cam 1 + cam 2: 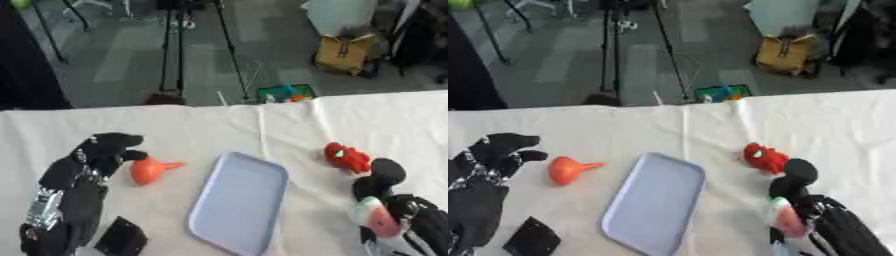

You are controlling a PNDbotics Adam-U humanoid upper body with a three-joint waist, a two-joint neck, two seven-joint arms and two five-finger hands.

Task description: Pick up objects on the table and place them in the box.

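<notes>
An orange funnel-shaped thing (pixel 149 170) lies on the white tablecloth, left of a shallow pale blue tray (pixel 236 200). My left hand (pixel 103 150) sits just left of the orange thing, fingers loosely bent and holding nothing, with one fingertip close to its upper edge. A red lumpy toy (pixel 347 157) lies right of the tray. My right hand (pixel 378 180) rests directly below and right of the red toy, fingers pointing up at it, holding a pink and green thing. The tray holds nothing.
A flat black square thing (pixel 531 241) lies near the front edge by my left forearm. The table's far edge (pixel 219 106) runs across the middle of the view. Beyond it are tripod legs, a yellow bag (pixel 344 52) and a small colourful bin on the floor.
</notes>
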